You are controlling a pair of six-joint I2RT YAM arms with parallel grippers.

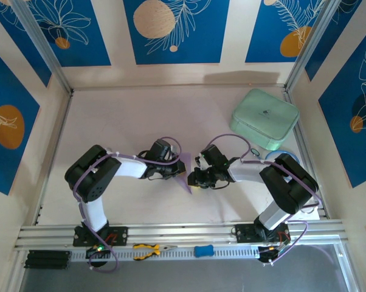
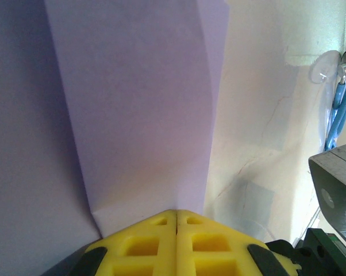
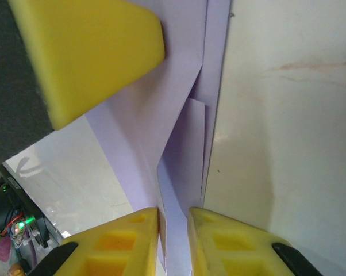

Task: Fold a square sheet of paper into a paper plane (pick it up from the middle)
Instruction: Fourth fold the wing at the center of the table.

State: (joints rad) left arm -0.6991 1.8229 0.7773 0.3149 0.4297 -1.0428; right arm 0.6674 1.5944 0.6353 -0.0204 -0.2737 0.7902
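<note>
Left gripper [image 2: 177, 214] tight on lavender paper [image 2: 144, 115]; mint-green case [image 1: 264, 118] from above.

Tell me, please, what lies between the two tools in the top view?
The folded lavender paper lies there, on the table between the left tool and the right tool; the top view shows it.

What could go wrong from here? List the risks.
1. Left gripper is shut on the paper; a pull by the other arm could tear it.
2. Right gripper has jaws slightly apart around loose folded layers; closing may crease them crookedly.
</note>
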